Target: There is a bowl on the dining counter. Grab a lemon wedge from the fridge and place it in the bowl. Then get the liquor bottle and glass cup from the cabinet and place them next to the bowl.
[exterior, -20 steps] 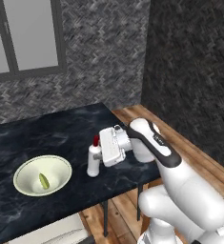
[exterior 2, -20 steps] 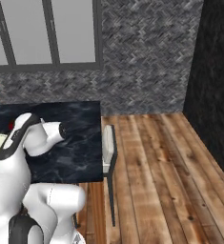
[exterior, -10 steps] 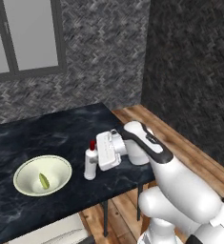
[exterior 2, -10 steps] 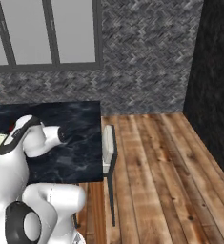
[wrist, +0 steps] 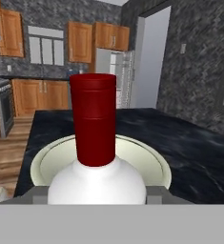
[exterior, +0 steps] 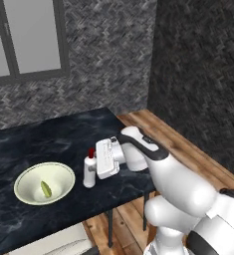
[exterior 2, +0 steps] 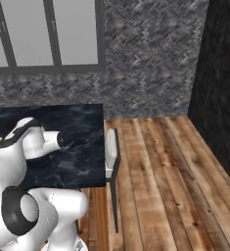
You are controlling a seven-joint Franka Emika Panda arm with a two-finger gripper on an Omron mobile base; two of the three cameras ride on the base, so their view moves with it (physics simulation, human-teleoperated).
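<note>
So the liquor bottle [exterior: 89,171] is held upright just above the dining counter [exterior: 49,144], just to the right of the bowl [exterior: 44,183], close to its rim but I can't tell if they actually touch. The lemon wedge [exterior: 46,189] is lying inside the bowl. The gripper [exterior: 95,168] reaches in sideways from the right with its fingers around the bottle's white body, pinching it. From the hand view the red cap [wrist: 93,119] sits dead centre with the bowl right behind it, and the fridge [wrist: 114,78] far off past the counter.
</note>
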